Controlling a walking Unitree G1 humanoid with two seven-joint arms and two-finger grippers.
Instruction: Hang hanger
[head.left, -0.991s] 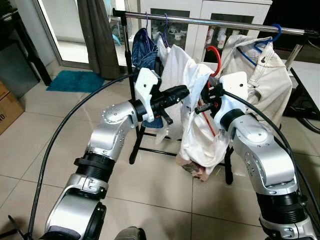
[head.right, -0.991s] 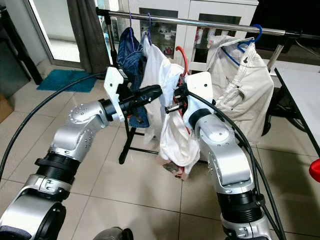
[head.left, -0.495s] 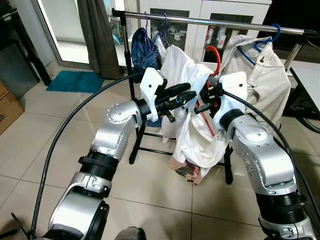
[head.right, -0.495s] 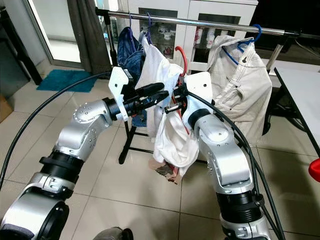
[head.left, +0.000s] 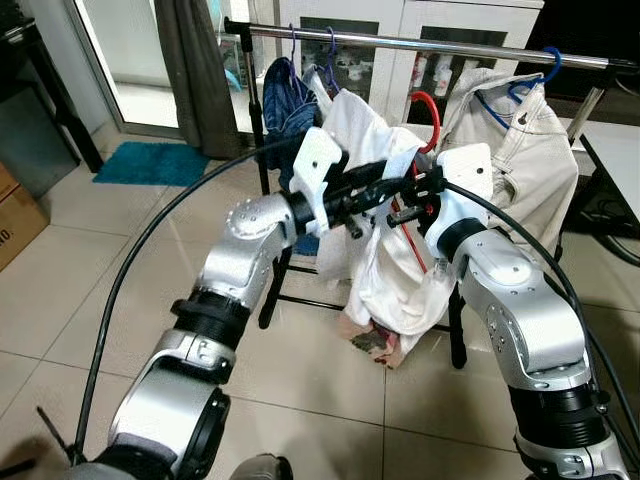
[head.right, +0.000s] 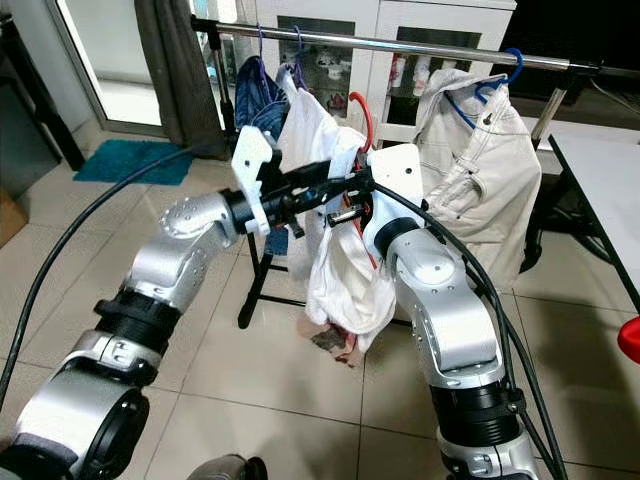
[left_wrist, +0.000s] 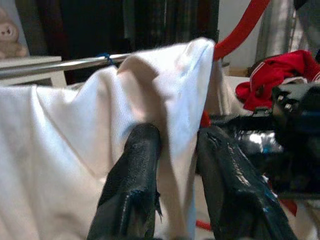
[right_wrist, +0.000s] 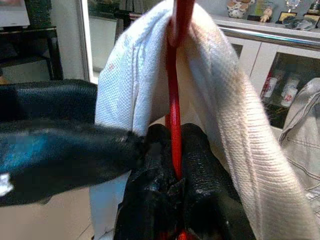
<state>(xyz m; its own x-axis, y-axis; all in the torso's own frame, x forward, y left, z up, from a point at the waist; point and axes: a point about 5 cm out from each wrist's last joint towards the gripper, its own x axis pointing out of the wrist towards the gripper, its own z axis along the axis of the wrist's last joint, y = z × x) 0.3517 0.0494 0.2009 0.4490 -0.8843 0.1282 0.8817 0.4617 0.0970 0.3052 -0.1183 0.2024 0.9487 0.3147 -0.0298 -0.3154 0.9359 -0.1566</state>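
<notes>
A red hanger (head.left: 430, 106) carries a white garment (head.left: 385, 265) in front of the clothes rail (head.left: 420, 43), below the bar. My right gripper (right_wrist: 175, 145) is shut on the hanger's red stem, just under the hook. In the left eye view it sits at chest height (head.left: 410, 200). My left gripper (left_wrist: 177, 150) reaches in from the left, and its two black fingers are open around a fold of the white garment near the hanger's shoulder (head.left: 392, 178). The two grippers almost touch. The garment's lower part hangs loose toward the floor.
On the rail hang a denim garment (head.left: 290, 105) at the left and a cream jacket (head.left: 520, 150) on a blue hanger (head.left: 540, 75) at the right. The rack's black legs (head.left: 275, 290) stand on the tiles. A teal mat (head.left: 148, 162) lies far left, and a white table (head.left: 615, 150) stands at the right.
My left gripper has moved right, from open beside the garment to open around a fold of it next to the right gripper. The right gripper and hanger have held still.
</notes>
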